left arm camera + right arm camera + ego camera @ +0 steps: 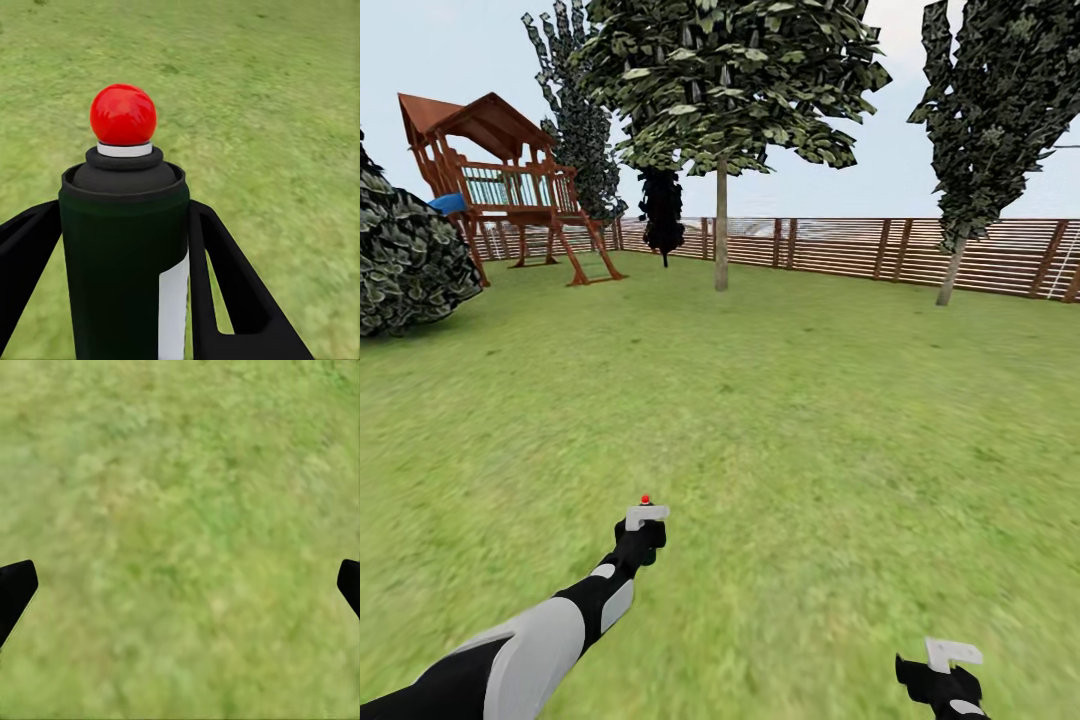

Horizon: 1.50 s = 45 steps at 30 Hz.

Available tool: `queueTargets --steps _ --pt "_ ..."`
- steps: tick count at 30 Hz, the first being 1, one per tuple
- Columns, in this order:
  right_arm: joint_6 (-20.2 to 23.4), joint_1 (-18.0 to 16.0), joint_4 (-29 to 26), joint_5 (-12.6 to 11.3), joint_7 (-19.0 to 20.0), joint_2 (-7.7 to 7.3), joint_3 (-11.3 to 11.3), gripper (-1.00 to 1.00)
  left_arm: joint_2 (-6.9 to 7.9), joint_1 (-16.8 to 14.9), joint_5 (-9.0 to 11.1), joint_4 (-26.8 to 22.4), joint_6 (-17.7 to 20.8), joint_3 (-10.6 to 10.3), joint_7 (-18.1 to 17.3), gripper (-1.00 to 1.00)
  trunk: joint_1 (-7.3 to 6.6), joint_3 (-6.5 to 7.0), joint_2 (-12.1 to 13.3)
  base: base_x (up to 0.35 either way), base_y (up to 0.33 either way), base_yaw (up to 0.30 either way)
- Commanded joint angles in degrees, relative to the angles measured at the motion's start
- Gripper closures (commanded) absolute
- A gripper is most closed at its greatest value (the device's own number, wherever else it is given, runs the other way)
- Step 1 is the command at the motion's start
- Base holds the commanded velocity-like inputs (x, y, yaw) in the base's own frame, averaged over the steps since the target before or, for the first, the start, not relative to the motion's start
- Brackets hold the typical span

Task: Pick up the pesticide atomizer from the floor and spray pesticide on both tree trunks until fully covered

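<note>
My left hand (pixel 124 255) is pinching the black spray bottle with a white label strip and red ball top (pixel 124 225), fingers (pixel 232 292) pressed on both sides, held above the green lawn (pixel 810 420). In the head view the bottle (pixel 645 515) sits at the arm's tip. My right hand (pixel 950 665) hangs spread with nothing in it, fingertips (pixel 15 589) well apart over grass. Broad-leaved tree with a straight grey-brown trunk (pixel 721 225) stands by the far brown slat fence (pixel 860 245); wooden play tower (pixel 500 180) toward the lawn's far left corner.
</note>
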Motion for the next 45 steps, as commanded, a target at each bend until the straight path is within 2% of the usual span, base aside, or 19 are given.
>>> queueTargets --steps 1,26,31,45 --pt "0.0 0.0 0.0 0.0 0.0 0.00 0.0 -1.00 0.00 0.0 0.0 0.0 0.0 0.0 0.0 1.00 0.00 0.00 0.0 0.350 0.000 0.000" --pt "-1.2 0.0 -0.4 0.0 0.0 -0.09 -0.1 -1.00 0.00 0.0 0.1 -0.1 -0.1 0.0 0.0 1.00 0.00 0.00 0.0 0.350 0.000 0.000" --pt "-1.2 0.0 -3.2 0.0 -0.1 -0.15 -0.2 -1.00 0.00 0.0 0.1 -0.1 -0.2 0.0 0.0 1.00 0.00 0.00 0.0 0.350 0.000 0.000" --pt "-1.1 0.0 -3.6 -0.1 -0.2 -0.18 -0.3 -1.00 0.00 0.0 0.1 -0.1 -0.2 0.0 0.0 1.00 0.00 0.00 0.0 0.350 0.000 0.000"
